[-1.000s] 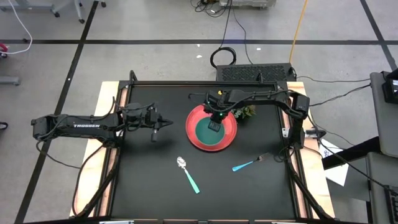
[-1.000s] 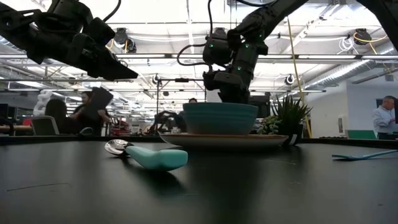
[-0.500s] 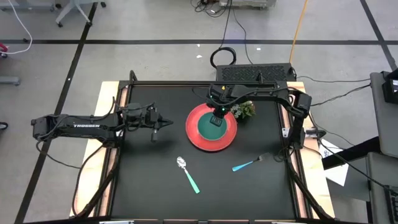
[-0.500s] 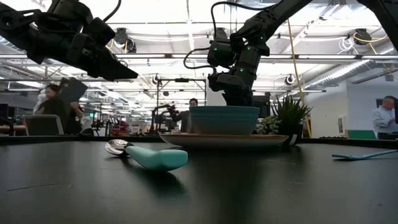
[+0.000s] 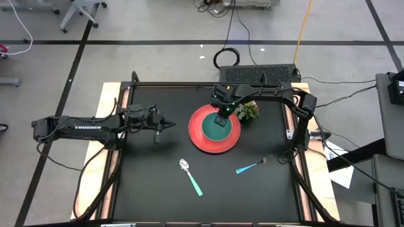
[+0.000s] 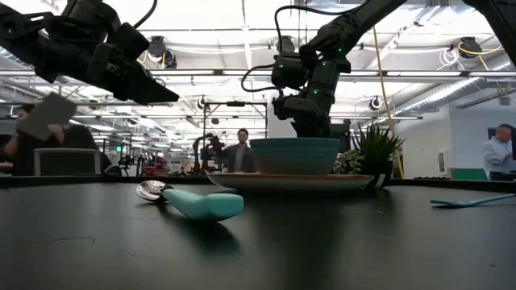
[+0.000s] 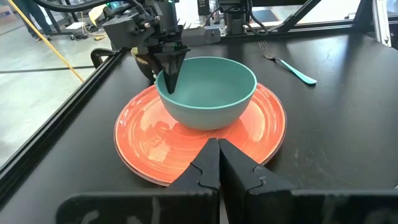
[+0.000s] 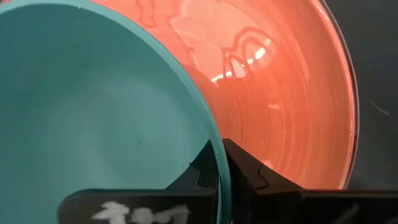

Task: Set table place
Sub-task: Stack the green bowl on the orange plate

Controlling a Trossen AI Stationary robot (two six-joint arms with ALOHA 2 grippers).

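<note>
Since a second ago, you will find the right gripper drawn back toward the far rim of the teal bowl, and the bowl itself sits a little further right on the plate in the low view.

Entry, bench: one, matte black top, pale wooden strips along both short sides.

Entry, red plate: one, flat, round, glossy with concentric ridges; it lies right of the bench's middle, toward the far edge. The bowl stands on it, smooth and matte, about half as wide.

Entry, right gripper: jaws together, clamped on the bowl's rim, as your right wrist view shows with the rim running between the two dark fingers. In the left wrist view it reaches down at the bowl's far edge.

Entry, left gripper: jaws pressed together, holding nothing, hovering above the bench left of the plate and pointed at it.

Entry, cutlery, two pieces, both with teal handles and metal heads: one spoon lying near the front, left of centre; one fork lying to the right of it, nearer the right edge. Both are well apart from the plate.

Entry, small potted plant: one, spiky green leaves, just beside the plate's far right side, close in front of the right arm.

Entry, background: people show beyond the bench in the low view.
</note>
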